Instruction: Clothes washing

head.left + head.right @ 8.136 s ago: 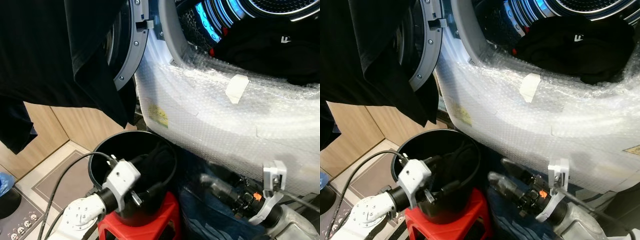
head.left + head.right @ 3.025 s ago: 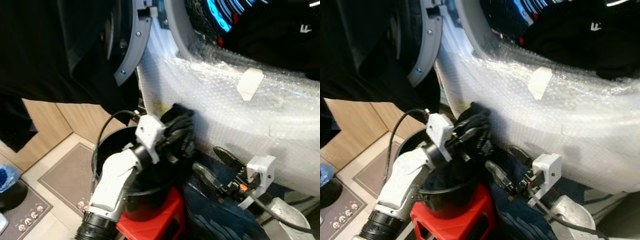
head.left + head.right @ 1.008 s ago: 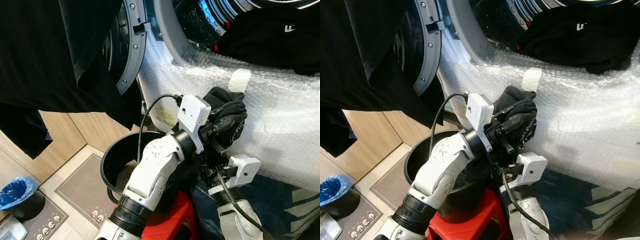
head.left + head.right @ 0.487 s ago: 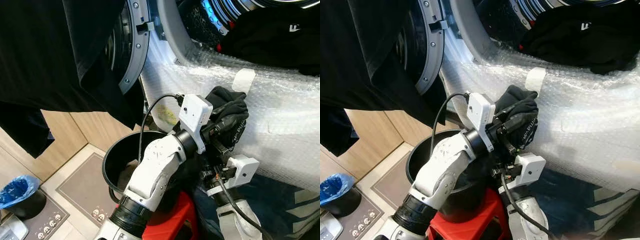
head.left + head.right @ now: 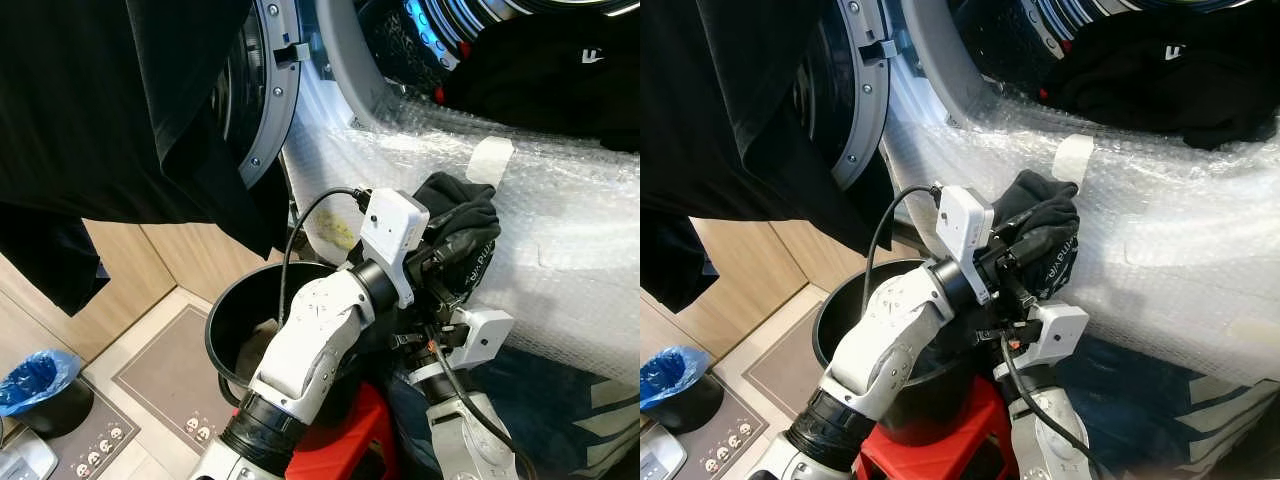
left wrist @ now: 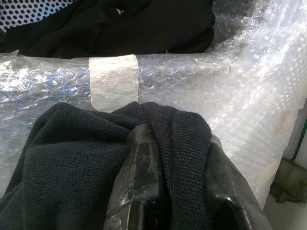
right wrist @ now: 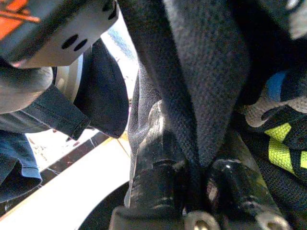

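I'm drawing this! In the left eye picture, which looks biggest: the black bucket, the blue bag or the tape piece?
1. Round black plastic bucket, partly hidden by the arm.
2. Crumpled blue plastic bag.
3. Pale strip of tape on the bubble wrap, looking slightly smaller, though nearness makes that unsure.

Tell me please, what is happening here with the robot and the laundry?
The robot is loading a washing machine. Its left claw is shut on a dark garment, held up against the bubble-wrapped front of the washer, just below the open drum. The right claw pinches the same garment from underneath. Below stands a black bucket on a red stool. More dark clothes already lie in the drum.
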{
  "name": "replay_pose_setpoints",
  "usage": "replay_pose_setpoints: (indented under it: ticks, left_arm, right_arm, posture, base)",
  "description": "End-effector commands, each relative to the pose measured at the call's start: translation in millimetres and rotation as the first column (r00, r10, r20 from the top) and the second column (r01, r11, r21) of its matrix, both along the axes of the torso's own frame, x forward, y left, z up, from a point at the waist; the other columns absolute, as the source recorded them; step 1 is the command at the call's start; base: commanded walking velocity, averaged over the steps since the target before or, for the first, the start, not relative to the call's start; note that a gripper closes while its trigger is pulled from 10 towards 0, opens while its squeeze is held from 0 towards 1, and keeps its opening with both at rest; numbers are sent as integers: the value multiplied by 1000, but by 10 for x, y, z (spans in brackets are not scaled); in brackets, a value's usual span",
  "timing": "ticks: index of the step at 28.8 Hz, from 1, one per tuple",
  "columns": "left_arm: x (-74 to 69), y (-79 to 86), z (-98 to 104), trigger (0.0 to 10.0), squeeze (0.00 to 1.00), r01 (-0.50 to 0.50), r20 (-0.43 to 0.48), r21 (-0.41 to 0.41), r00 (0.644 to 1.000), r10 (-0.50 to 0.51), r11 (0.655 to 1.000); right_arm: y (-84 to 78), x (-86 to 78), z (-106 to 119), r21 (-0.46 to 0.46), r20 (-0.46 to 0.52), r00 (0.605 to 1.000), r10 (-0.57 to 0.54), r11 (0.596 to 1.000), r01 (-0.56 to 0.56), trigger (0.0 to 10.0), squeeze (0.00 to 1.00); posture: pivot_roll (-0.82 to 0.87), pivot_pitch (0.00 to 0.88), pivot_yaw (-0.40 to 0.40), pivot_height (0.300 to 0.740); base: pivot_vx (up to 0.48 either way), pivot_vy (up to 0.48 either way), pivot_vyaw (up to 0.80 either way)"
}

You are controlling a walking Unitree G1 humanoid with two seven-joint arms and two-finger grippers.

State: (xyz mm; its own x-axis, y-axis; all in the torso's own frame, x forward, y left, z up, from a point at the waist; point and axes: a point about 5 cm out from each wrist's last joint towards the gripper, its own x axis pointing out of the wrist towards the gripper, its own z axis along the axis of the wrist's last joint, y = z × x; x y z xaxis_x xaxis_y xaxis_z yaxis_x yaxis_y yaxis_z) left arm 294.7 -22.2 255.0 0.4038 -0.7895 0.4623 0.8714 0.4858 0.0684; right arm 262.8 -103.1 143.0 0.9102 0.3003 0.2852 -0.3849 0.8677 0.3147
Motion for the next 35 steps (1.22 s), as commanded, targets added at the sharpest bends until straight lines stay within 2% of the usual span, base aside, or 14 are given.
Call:
replay_pose_setpoints:
  ticks: [1,2,5,6,19,24,26,27,35]
  left_arm:
    - [-224,-152,480,10000,0,108,161,-105,983,-90,989]
    - [-222,-152,480,10000,0,108,158,-106,983,-90,989]
    - [-219,-151,480,10000,27,107,156,-108,984,-90,988]
    - [-216,-148,481,10000,1000,107,152,-113,984,-89,988]
    - [-262,-101,492,10000,1000,150,146,-134,981,-130,980]
    - [-283,-25,418,10000,1000,149,151,-84,979,-135,985]
    - [-331,19,374,10000,1000,179,155,-30,973,-173,983]
    - [-369,56,346,10000,1000,199,159,5,967,-197,980]
    - [-419,202,315,10000,1000,188,169,78,965,-199,979]
  right_arm:
    - [95,23,37,94,-3,1000,16,995,-16,0,0]
    - [85,14,61,143,3,1000,20,989,-21,0,0]
    - [79,10,79,161,11,1000,22,987,-23,0,0]
    - [73,0,100,176,28,999,26,984,-31,0,0]
    - [86,-45,163,220,85,991,107,968,-123,0,0]
    - [97,-70,174,206,99,980,173,960,-191,0,0]
    - [93,-78,173,193,102,971,217,953,-233,0,0]
    - [73,-78,175,197,104,966,239,947,-255,0,0]
    - [-99,-35,155,124,92,958,272,951,-282,0,0]
  posture:
    - [-151,51,181,740]
    - [-150,51,180,740]
    - [-152,51,179,740]
    - [-152,52,179,740]
    - [-153,47,169,740]
    - [-151,48,164,740]
    - [-142,48,158,740]
    - [-137,48,154,740]
    - [-123,40,140,740]
  base:
    - [0,0,0]
    - [0,0,0]
    - [0,0,0]
    - [0,0,0]
    - [0,0,0]
    - [0,0,0]
    - [0,0,0]
    - [0,0,0]
    - [0,0,0]
